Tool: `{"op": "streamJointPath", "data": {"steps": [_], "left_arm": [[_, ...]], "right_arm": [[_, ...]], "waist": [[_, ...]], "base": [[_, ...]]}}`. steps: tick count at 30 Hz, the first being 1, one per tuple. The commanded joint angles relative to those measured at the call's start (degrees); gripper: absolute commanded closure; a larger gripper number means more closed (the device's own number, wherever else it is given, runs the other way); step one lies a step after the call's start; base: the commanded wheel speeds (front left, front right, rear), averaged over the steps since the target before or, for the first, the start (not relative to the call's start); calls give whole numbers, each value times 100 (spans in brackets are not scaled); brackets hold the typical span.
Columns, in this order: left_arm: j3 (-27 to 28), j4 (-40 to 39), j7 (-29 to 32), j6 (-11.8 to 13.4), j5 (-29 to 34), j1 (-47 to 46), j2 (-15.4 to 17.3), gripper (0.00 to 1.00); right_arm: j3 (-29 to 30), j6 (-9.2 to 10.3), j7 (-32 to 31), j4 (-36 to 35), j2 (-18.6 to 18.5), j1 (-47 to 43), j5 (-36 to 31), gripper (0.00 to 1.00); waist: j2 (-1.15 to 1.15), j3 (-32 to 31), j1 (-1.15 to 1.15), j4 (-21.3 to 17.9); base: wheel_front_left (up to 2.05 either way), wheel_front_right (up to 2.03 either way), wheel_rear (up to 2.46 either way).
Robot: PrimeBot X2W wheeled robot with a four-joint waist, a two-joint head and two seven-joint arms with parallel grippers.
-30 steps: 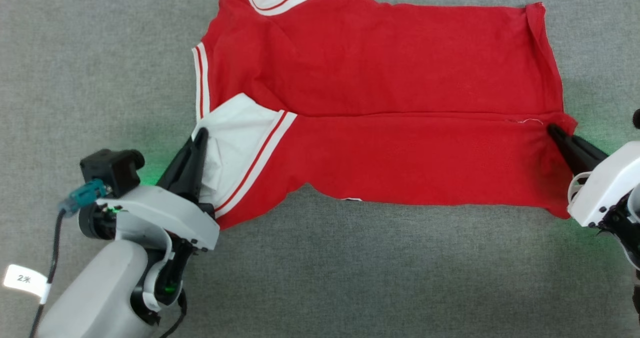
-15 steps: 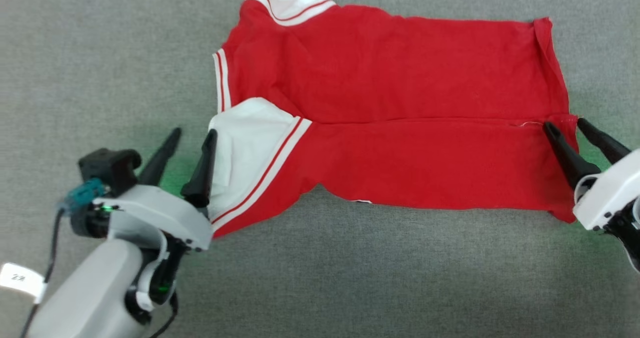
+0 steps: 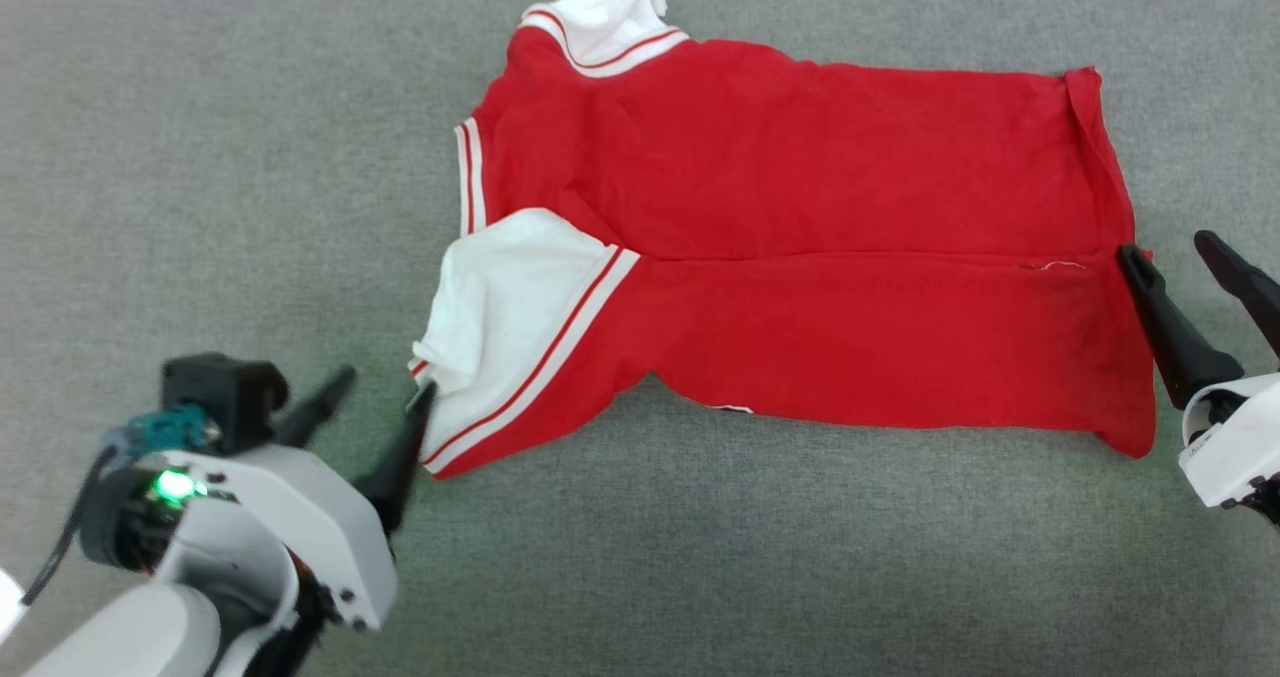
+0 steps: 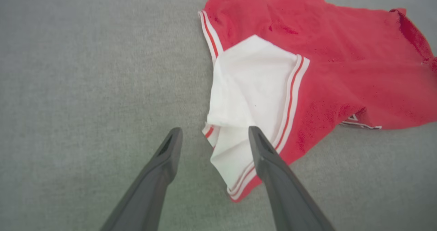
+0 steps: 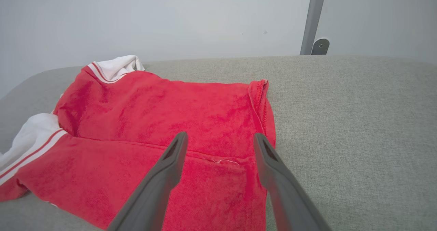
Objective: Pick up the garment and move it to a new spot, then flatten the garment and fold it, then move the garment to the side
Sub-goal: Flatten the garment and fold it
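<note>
broadly, a grey fabric surface point(image 3: 200, 157) spans the head view, and the shirt point(image 3: 820, 177) lies spread on it from the centre out toward 3 o'clock. the shirt is red side up, with a straight line crossing its middle from 9 to 3 o'clock. one white sleeve point(image 3: 510, 307) with red-striped trim lies flat at the shirt's 8 o'clock corner. the other sleeve point(image 3: 610, 7) is bunched at its 11 o'clock corner.

the left gripper point(image 3: 386, 381) sits at 8 o'clock of the view. its fingers are spread and empty, and one tip is just beside the near sleeve's corner. in the left wrist view that finger point(image 4: 273, 169) crosses the sleeve's edge, but whether it touches the cloth cannot be told.

the right gripper point(image 3: 1166, 245) stands at 3 o'clock, its fingers parted and holding nothing. one tip is at the shirt's hem edge where the line ends, and the other is over bare grey fabric.

a short white thread point(image 3: 1060, 265) shows on the line near that hem. a sliver of white trim point(image 3: 735, 409) peeks out at the shirt's 6 o'clock edge.
</note>
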State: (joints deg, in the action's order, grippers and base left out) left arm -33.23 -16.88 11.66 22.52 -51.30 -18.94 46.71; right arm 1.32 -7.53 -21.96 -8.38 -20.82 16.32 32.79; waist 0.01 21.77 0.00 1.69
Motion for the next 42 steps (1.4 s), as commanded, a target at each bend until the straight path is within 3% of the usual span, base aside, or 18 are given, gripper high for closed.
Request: {"op": "streamJointPath", "data": {"steps": [1, 6, 19, 20, 21, 22, 26, 34, 42], "left_arm": [[-50, -128, 192, 61, -119, 77, 27, 0], [-87, -118, 506, -94, -468, 93, -23, 0], [-27, 664, 385, -534, -827, -82, -339, 0], [-51, 692, 409, -558, -824, -87, -337, 12], [-72, 712, 413, -566, -820, -83, -353, 67], [-58, 728, 370, -572, -850, -67, -391, 100], [-89, 759, 342, -580, -856, -13, -429, 100], [-172, 769, 245, -673, -766, -82, -552, 100], [-253, 917, 228, -779, -708, -319, -728, 100]], "right_arm": [[-3, 9, -33, -68, 22, -69, -51, 0], [-58, 9, -160, -141, 56, -29, -118, 0], [-38, 9, -281, -307, 75, -49, -167, 0], [-27, 9, -307, -338, 72, -68, -186, 0], [-21, 9, -338, -373, 66, -88, -205, 0], [-14, 9, -386, -415, 52, -100, -217, 0], [-65, 9, -817, -585, -109, -264, -195, 0], [-166, 9, -2450, -946, -765, -377, -27, 0], [-367, 9, -3320, -424, -751, -3, -232, 0]], "waist": [[-1, 74, 0, -31], [-1, 219, 0, -111], [-1, 444, 0, -307], [-1, 440, 0, -318], [-1, 427, 0, -326], [-1, 415, 0, -331], [-1, 345, 0, -329], [-1, 334, 0, -255], [-1, 473, 0, -132]], "base": [[0, 0, 0], [0, 0, 0], [0, 0, 0], [0, 0, 0], [0, 0, 0], [0, 0, 0], [0, 0, 0], [0, 0, 0], [0, 0, 0]]}}
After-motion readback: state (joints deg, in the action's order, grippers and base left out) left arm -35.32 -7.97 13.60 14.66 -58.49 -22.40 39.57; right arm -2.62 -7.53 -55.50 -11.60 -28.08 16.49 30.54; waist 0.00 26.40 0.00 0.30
